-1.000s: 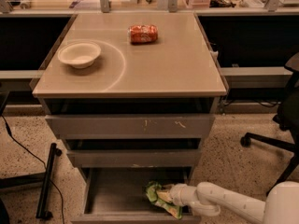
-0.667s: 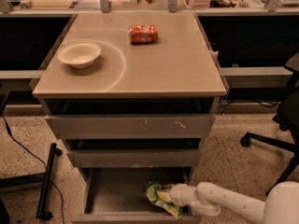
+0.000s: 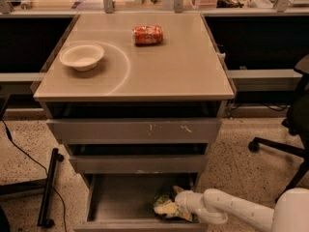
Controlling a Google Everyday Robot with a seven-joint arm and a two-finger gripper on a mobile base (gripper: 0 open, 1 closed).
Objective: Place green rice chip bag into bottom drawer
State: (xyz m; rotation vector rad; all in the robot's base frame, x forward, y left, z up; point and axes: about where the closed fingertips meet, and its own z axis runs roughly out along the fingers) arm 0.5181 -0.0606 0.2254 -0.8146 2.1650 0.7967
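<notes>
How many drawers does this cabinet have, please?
3: the top drawer just under the tabletop, the middle drawer below it, and the bottom drawer, pulled open, where the gripper meets the green rice chip bag.

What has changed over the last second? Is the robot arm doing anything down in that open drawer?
The gripper has opened, and the chip bag has settled lower in the drawer. The gripper is still at the green chip bag, which lies at the right side of the open bottom drawer. The bowl and the red can sit on the tabletop as before.
</notes>
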